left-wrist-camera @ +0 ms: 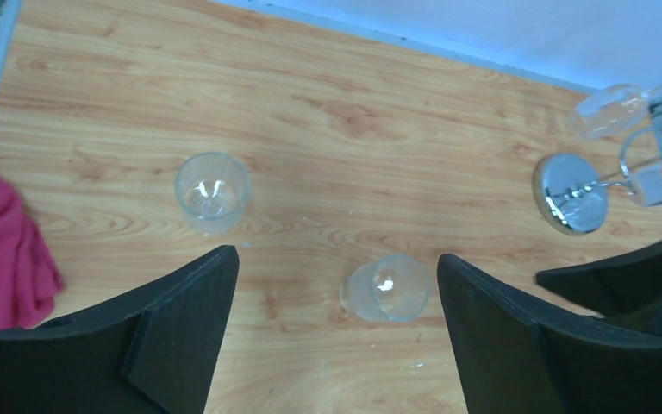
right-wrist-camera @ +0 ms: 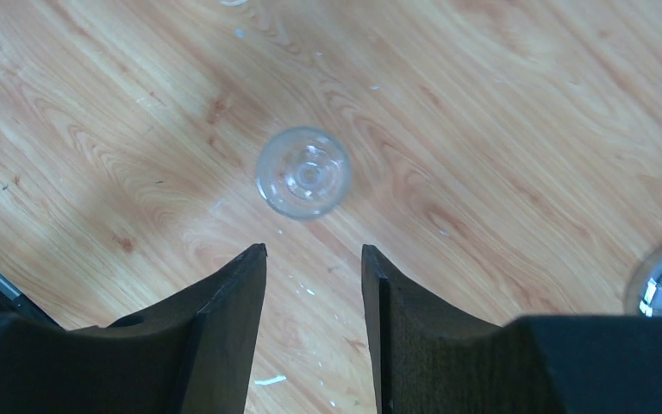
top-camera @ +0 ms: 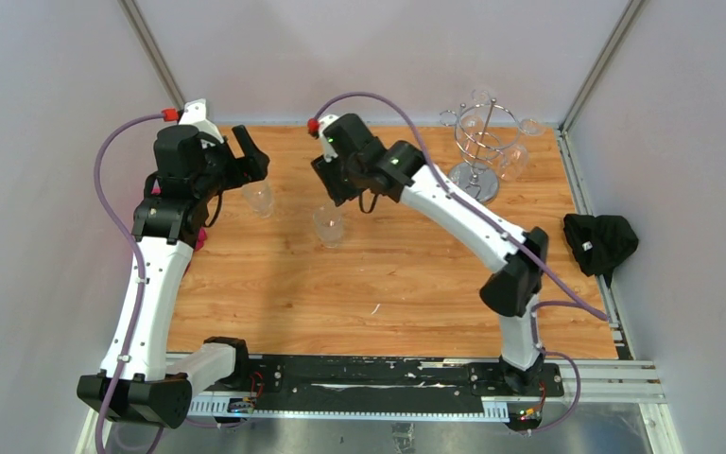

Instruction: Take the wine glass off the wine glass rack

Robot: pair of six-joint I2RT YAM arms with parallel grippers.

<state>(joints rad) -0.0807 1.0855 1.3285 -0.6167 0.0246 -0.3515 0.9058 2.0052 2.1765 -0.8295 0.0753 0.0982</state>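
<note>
Wine glass point(right-wrist-camera: 302, 172) stands loose on table point(right-wrist-camera: 526, 103). Left pincer point(left-wrist-camera: 336, 259) spread wide, right pincer point(right-wrist-camera: 315, 250) half-spread, both empty. Next, likely: right to wine glass rack point(top-camera: 480, 142), unhook hanging glass point(top-camera: 515, 163).

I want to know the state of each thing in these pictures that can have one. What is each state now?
left gripper: open, empty
right gripper: open, empty
wine glass rack: upright, not yet emptied
hanging glasses: on the rack's hooks
left wine glass: off the rack, standing
middle wine glass: off the rack, standing
black cloth: crumpled
pink cloth: crumpled
</note>
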